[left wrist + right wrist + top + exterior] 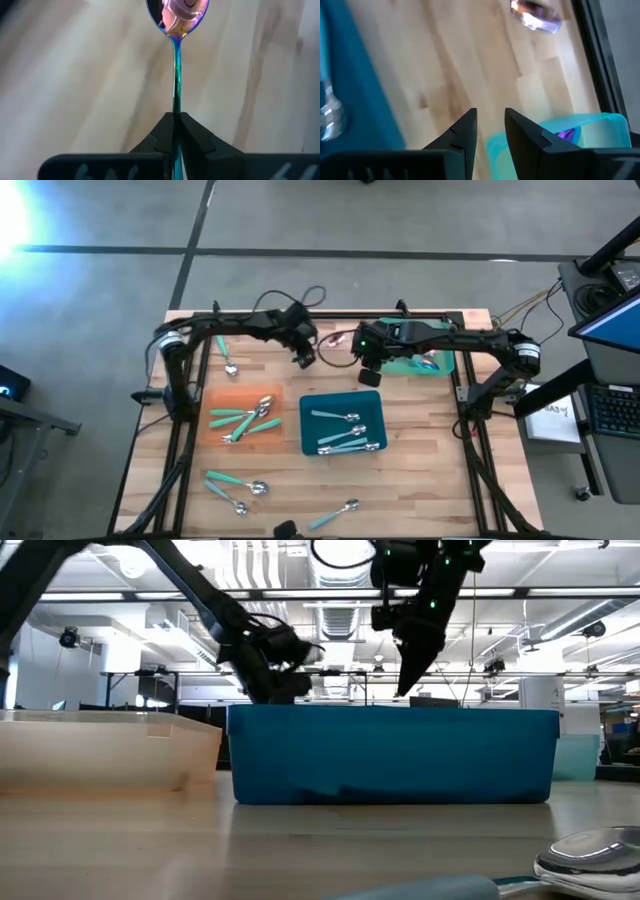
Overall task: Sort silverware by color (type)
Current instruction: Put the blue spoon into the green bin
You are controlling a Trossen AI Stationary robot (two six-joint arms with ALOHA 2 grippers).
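High view: left gripper (305,358) over the bare wood near the table's (420,470) far middle, clamped on an iridescent spoon (334,340) whose bowl points toward the right arm. Right gripper (370,373) just beside it, above the wood between the teal tray (343,450) and the green tray (440,367), fingers parted and holding nothing. Several teal-handled pieces (245,420) lying in the orange tray (240,438); more teal-handled pieces (345,432) in the teal tray. One loose teal-handled spoon (225,358) on the wood at the far left, a few others (235,488) near the front edge, another single spoon (335,515) at the front middle.

Low view: teal tray wall across the middle, pale orange tray wall to its left, both arms hanging above and behind. Shiny spoon bowl at the front right corner, lying on the table.

Left wrist view: dark fingers (195,140) pressed together on the thin handle of the iridescent spoon, purple-pink bowl extended out over the wood.

Right wrist view: fingers apart with a clear gap, empty, above the wood. Teal tray edge on one side, corner of the green tray beyond the fingertips with a purple piece (566,133) inside. Iridescent spoon bowl blurred, farther off.
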